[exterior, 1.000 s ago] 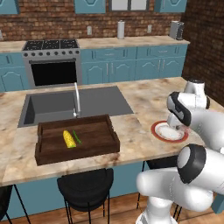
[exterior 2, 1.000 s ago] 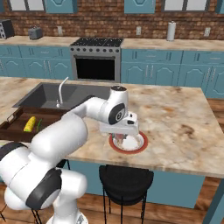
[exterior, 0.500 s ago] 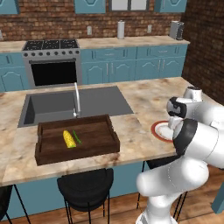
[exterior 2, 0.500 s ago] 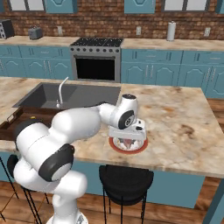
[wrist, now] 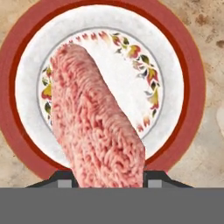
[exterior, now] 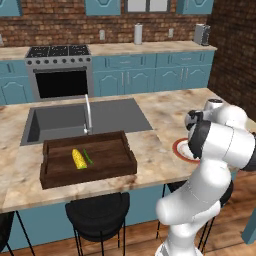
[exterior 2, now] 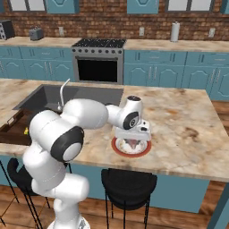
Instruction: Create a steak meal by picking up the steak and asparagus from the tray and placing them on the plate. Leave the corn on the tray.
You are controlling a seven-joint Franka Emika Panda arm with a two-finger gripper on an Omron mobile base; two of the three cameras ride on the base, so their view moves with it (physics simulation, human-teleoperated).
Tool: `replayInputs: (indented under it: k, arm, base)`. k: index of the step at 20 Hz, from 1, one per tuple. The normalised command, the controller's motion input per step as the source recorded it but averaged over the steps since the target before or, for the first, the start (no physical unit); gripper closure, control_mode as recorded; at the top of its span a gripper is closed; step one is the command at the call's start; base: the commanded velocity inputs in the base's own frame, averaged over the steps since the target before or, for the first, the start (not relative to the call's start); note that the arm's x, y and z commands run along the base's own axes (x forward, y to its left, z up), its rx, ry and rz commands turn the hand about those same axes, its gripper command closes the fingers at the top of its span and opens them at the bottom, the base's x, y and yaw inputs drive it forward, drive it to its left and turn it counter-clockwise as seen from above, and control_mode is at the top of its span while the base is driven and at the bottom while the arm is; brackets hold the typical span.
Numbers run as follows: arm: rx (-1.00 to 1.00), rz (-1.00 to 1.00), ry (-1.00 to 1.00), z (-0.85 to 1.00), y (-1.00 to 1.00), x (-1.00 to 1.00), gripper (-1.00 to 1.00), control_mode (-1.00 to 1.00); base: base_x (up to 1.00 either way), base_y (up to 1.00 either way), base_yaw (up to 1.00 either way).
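The gripper hangs straight over the plate, its two dark fingertips pinching the near end of the steak from either side. In the hand view the pinkish slab runs up from between the fingertips and covers the left and middle of the white, flower-patterned centre of the plate, crossing the red-brown rim at the bottom. Whether the far end of the meat touches the plate or hangs just above it cannot be told. From the right base view the gripper sits low over the plate, which lies on the marble counter near its front edge, and a bit of the steak shows under the hand. In the left base view the plate peeks out beside the robot's arm. Well apart from it, the wooden tray sits in front of the sink, with the corn and the thin green asparagus lying just beside each other inside it.
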Motion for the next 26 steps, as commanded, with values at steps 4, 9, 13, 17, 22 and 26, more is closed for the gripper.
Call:
replayInputs:
  k: [4,9,13,17,22,26]
  arm:
    - [0.00,0.00,0.00,-0.30,-0.13,0.39,1.00,-1.00]
    - [0.00,0.00,0.00,-0.34,-0.22,0.37,1.00,-1.00]
    - [0.00,0.00,0.00,-0.28,-0.09,0.39,1.00,-1.00]
    - [0.00,0.00,0.00,-0.15,0.00,0.23,-1.00,-1.00]
    - [0.00,0.00,-0.01,0.00,0.01,-0.10,-1.00,-1.00]
    - [-0.02,0.00,-0.12,0.23,0.40,-0.51,-1.00,-1.00]
  base:
    - [0.00,0.00,0.00]
    - [0.00,0.00,0.00]
    - [0.00,0.00,0.00]
    - [0.00,0.00,0.00]
    - [0.00,0.00,0.00]
    - [0.00,0.00,0.00]
